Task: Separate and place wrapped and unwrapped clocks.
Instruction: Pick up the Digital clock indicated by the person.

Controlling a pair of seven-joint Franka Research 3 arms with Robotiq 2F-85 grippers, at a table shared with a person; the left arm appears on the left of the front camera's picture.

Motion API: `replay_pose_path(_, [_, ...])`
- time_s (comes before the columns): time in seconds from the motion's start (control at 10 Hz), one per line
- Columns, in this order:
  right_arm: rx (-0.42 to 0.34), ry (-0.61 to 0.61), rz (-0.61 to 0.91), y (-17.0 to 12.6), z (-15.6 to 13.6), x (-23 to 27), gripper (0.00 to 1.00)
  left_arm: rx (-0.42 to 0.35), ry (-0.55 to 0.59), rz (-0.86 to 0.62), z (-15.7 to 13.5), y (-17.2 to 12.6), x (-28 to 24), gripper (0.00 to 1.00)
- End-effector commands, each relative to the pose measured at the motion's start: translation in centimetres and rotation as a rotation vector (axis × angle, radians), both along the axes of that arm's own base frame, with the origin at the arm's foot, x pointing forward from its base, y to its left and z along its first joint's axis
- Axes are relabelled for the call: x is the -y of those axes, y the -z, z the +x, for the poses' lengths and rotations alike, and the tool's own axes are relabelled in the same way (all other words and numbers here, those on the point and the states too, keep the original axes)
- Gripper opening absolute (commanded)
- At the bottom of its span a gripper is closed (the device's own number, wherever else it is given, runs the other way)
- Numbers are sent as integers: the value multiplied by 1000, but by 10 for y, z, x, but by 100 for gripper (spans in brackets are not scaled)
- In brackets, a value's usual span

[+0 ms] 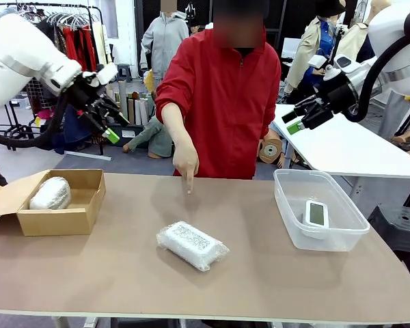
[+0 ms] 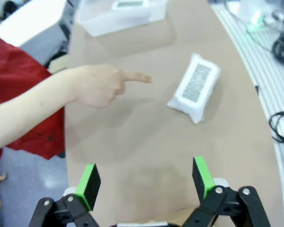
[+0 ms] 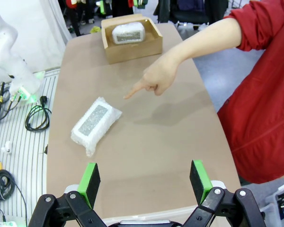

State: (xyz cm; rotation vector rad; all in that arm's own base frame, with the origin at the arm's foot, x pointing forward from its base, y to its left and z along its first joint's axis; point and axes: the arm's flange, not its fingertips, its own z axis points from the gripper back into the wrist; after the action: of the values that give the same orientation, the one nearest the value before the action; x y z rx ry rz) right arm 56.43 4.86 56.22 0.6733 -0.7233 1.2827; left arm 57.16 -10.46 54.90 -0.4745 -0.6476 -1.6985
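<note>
A bubble-wrapped clock (image 1: 192,245) (image 2: 195,86) (image 3: 94,124) lies flat in the middle of the brown table. Another wrapped clock (image 1: 50,193) (image 3: 127,33) rests inside the cardboard box (image 1: 70,220) (image 3: 132,48) at the table's left. The bare white clock (image 1: 316,214) (image 2: 128,4) with a greenish screen lies in the clear plastic tub (image 1: 319,239) (image 2: 109,23) at the right. A person's hand (image 1: 186,162) (image 2: 102,85) (image 3: 154,80) points a finger down at the table just beyond the middle clock. My left gripper (image 1: 108,116) (image 2: 146,182) hangs open high above the left side. High above the right side, my right gripper (image 1: 292,120) (image 3: 144,180) is open too.
The person in a red jacket (image 1: 222,96) stands at the far edge of the table (image 1: 123,280). A white table (image 1: 348,147) stands behind at the right. Cables (image 3: 35,116) lie on the floor beside the table's near edge.
</note>
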Motion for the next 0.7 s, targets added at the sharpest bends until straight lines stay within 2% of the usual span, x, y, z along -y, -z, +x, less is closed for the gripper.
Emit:
replay_pose_path(0.0, [3,-2,0,-1,-4,0,100,35,21,100,-25,2,24,100])
replay_pose_path(0.2, [3,-2,0,-1,-4,0,100,62,8,208,-53,13,64,100])
replay_pose_path(0.3, [3,-2,0,-1,-4,0,100,113,-40,269,-64,23,86,100])
replay_pose_path(0.4, [3,-2,0,-1,-4,0,100,130,-45,286,-67,31,98,100])
replay_pose_path(0.6, [3,-2,0,-1,-4,0,100,212,-95,357,-72,48,120,100])
